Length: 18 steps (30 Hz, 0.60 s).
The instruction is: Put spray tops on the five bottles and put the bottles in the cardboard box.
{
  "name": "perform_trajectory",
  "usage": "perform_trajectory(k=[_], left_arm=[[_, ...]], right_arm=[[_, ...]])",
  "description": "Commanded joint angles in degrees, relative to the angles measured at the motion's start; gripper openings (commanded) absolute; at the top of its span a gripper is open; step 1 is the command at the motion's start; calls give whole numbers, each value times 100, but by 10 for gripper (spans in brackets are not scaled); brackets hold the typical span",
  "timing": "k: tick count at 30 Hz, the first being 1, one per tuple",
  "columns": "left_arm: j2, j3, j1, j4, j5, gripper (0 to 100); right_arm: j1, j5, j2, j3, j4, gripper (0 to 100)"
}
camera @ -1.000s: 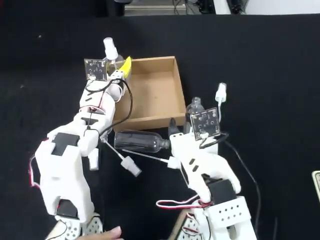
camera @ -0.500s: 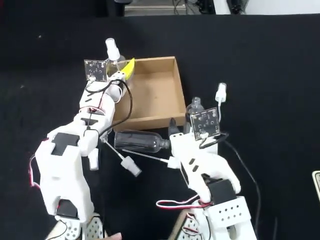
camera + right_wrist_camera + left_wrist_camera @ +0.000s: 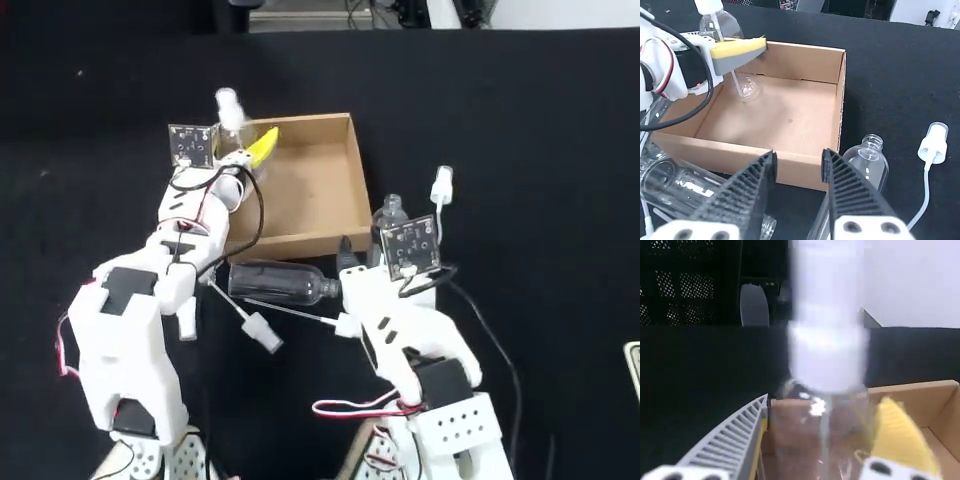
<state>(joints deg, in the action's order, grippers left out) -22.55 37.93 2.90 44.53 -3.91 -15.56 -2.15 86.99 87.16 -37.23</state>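
Left gripper (image 3: pixel 248 150) shifted over cardboard box (image 3: pixel 305 195) rim, clamped on capped bottle (image 3: pixel 722 24), right gripper (image 3: pixel 799 155) jaws apart

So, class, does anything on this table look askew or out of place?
One clear plastic bottle lies on its side, uncapped, just outside the brown cardboard box, a loose white spray top beside it.

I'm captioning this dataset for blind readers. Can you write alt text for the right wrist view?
The left hand holds a spray-topped bottle at a far corner of an open cardboard box. The right hand, open, sits in the foreground; near the box are an upright uncapped bottle, a loose spray top and a bottle lying on its side.
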Motion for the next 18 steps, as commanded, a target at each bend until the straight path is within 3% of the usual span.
perform_trajectory(k=[1,18], left_arm=[[396,22,48,97,-35,344],[1257,646,57,88,316,291]], right_arm=[[70,44,171,-154,26,133],[70,44,171,-154,26,133]])
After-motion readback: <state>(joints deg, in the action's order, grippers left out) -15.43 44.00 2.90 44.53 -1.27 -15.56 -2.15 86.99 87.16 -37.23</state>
